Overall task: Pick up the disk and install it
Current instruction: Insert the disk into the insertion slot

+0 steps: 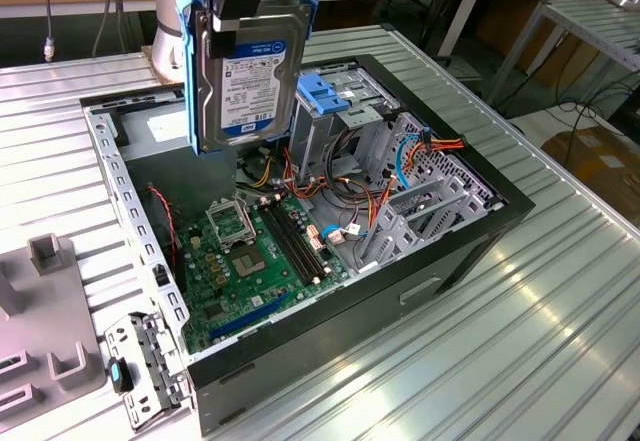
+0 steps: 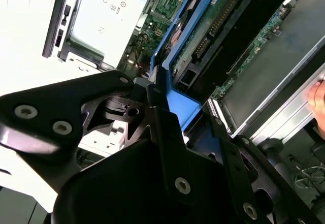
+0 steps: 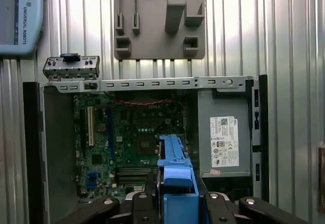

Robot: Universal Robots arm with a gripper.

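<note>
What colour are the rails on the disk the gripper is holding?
Blue. The rails along the edges of the disk show best in the exterior view.

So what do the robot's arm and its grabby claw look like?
The gripper is black all over. It is built from flat, chunky bars joined like hinges, and they are dotted with round silver screws. The arm is a pale, smooth, rounded tube.
</note>
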